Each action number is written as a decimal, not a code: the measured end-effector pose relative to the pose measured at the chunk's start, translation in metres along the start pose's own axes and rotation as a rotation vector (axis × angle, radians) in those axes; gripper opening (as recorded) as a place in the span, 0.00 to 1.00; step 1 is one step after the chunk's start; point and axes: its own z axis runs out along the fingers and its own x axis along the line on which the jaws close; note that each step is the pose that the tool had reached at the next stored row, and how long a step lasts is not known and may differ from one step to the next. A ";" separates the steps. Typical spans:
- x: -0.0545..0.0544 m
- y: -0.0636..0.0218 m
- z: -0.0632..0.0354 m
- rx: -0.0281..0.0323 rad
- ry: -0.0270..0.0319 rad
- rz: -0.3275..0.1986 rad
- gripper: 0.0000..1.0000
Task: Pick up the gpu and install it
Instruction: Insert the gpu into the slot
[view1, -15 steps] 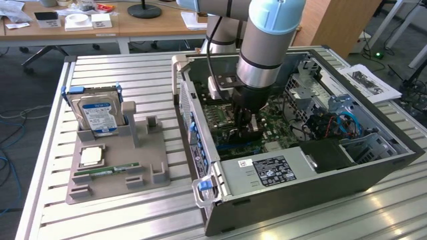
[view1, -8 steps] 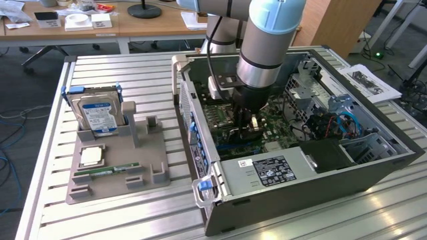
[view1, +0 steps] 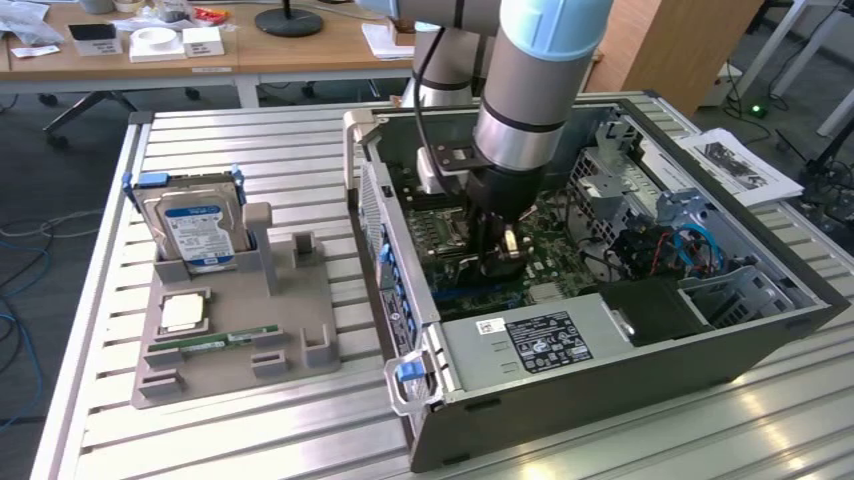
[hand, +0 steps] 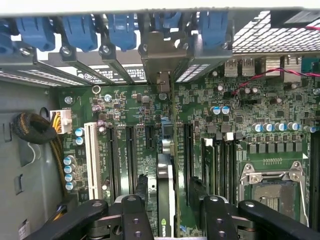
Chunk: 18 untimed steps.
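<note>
The gpu stands on edge in a motherboard slot, its silver bracket meeting the rear wall of the case. The slot seems to carry it. The hand hangs over it, fingers spread either side and apparently clear. Edge-on, the card looks thin and dark. In the exterior view, a grey holder lies at 9 o'clock of the case on the counter.
</note>
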 end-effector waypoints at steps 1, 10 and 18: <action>0.000 0.0000 -0.0014 0.0000 0.0001 0.000 0.46; 0.000 -0.0001 -0.0060 0.0002 0.0015 0.000 0.46; -0.001 0.0000 -0.0083 0.0002 0.0015 0.001 0.46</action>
